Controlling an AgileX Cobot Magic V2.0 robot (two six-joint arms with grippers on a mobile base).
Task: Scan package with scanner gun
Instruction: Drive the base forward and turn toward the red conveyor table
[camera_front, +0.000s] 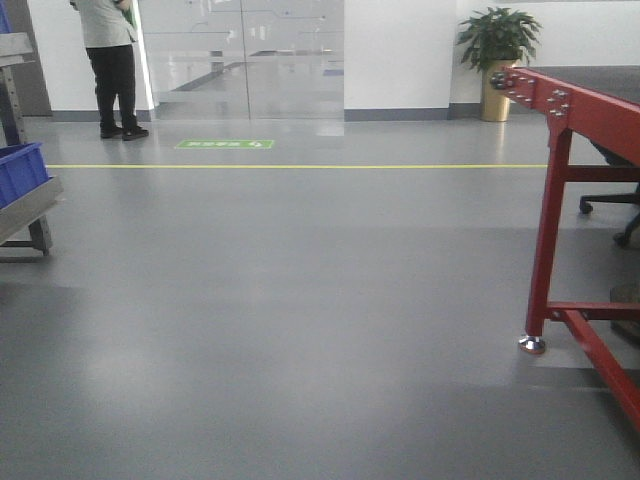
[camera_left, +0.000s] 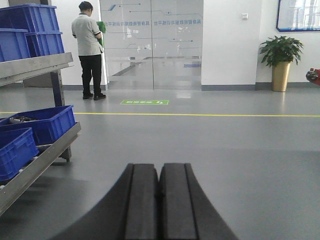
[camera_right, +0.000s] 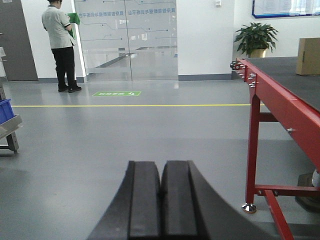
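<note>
While black left fingers (camera_left: 142, 205) and right fingers (camera_right: 145, 200) sit closed, empty: task unstarted; next, approach tan cardboard box (camera_right: 308, 56) on red desk (camera_right: 280, 102).

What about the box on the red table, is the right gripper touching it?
Apart. The right wrist view shows the right gripper shut and empty up close, while the box sits far off on the table.

Red-framed table (camera_right: 285, 75) (black top), package (camera_right: 308, 56) aboard

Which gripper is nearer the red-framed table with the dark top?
Right. The right gripper has the red-framed table just to its right; the left gripper sees only its end, far off right.
</note>
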